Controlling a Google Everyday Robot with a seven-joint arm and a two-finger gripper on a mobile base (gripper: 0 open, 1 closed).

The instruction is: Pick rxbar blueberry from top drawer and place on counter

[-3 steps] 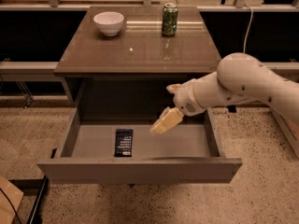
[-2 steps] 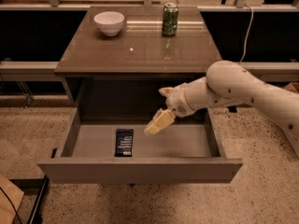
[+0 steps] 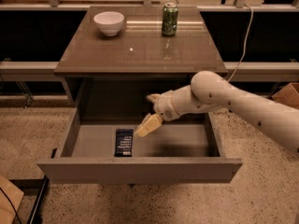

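Leftward since a second ago, the gripper (image 3: 148, 125) hangs inside the open top drawer (image 3: 140, 170), just right of the rxbar blueberry (image 3: 124, 142). Its jaws are fully open. The bar lies flat, left of centre, long axis running front to back. Behind, the counter (image 3: 140, 55) carries a green can (image 3: 169, 19) and a white bowl (image 3: 109, 22).
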